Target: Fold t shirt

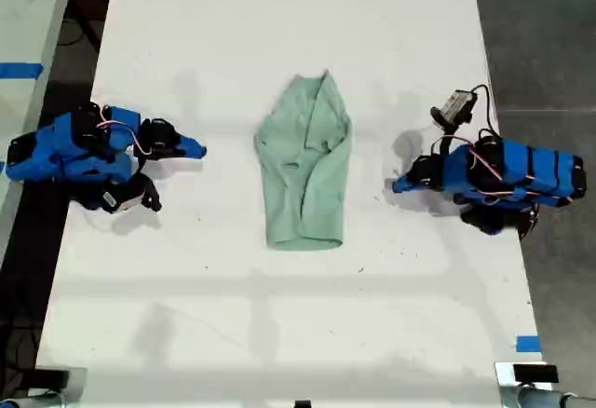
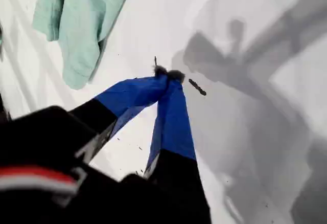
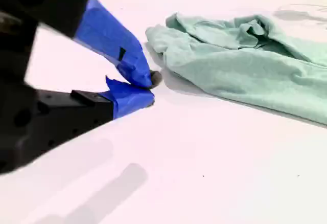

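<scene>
T shirt (image 1: 304,166) lies folded into a narrow strip mid-table (image 1: 186,333) — my first gripper (image 2: 168,75) and second gripper (image 3: 148,83), both closed and empty, rest apart from it, likely between folds.

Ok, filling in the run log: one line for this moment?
t shirt: folded narrow, untouched | my first gripper: shut, empty | my second gripper: shut, empty, beside shirt
</scene>
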Controlling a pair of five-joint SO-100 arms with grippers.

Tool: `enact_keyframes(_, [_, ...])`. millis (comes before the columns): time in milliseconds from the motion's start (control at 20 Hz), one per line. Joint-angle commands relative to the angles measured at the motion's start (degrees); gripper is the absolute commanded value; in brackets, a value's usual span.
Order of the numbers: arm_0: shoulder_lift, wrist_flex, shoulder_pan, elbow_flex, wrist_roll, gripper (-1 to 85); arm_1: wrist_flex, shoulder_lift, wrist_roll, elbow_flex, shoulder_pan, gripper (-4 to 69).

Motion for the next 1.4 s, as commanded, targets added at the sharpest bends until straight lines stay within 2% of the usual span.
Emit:
enact_keyframes(0, [0.44,-0.26,2.11,-0.88,0.26,-0.1,1.58,0.70,0.97,-0.18,0.53,-1.8])
enact_keyframes(150, [0.44,0.26,1.93,-1.05,0.18,-0.1,1.32,0.70,-0.79,-0.44,1.67,-1.8])
enact_keyframes(300, [0.44,0.18,2.64,-1.05,-0.18,-0.1,0.70,0.70,1.93,0.35,1.14,-1.8])
enact_keyframes(400, [0.44,1.67,5.36,-1.85,-3.87,-0.1,2.02,0.70,7.38,-0.18,-0.35,-1.8])
enact_keyframes(500, [-0.88,3.08,7.29,-5.10,-8.26,-0.1,4.04,0.18,7.03,-3.60,-0.44,-1.7])
enact_keyframes(600, [-19.95,-0.09,10.28,-16.00,-11.16,-0.1,3.34,-4.57,9.05,-10.55,-3.34,-1.7])
enact_keyframes(750, [-57.83,-4.13,19.07,-40.87,-14.85,-0.1,-6.86,-30.85,11.51,-26.89,-10.63,-1.7])
enact_keyframes(850, [-78.75,-1.93,23.12,-59.77,-15.29,-0.1,-11.95,-54.23,10.46,-41.04,-14.50,-1.7])
enact_keyframes(950, [-95.45,0.44,25.22,-75.85,-14.24,-0.1,-12.57,-75.41,8.26,-57.22,-17.31,-1.6])
enact_keyframes(1000, [-102.30,0.79,25.49,-81.83,-13.01,-0.1,-12.48,-83.85,7.12,-64.42,-18.19,3.2])
enact_keyframes(1050, [-108.28,0.97,25.75,-86.75,-12.30,1.1,-11.60,-91.23,6.06,-71.28,-18.98,11.2])
enact_keyframes(1150, [-119.18,1.85,26.19,-96.24,-9.32,33.2,-8.17,-102.92,4.92,-83.94,-20.30,15.2])
enact_keyframes(1200, [-124.01,2.20,26.46,-100.81,-7.21,35.2,-6.59,-107.40,4.66,-88.86,-20.74,16.1])
enact_keyframes(1300, [-132.71,3.78,27.51,-109.51,-5.36,34.9,-5.27,-113.47,3.96,-95.19,-21.71,21.5])
enact_keyframes(1350, [-135.97,3.87,27.60,-111.80,-5.27,33.9,-5.01,-115.05,3.96,-96.68,-22.06,21.8])
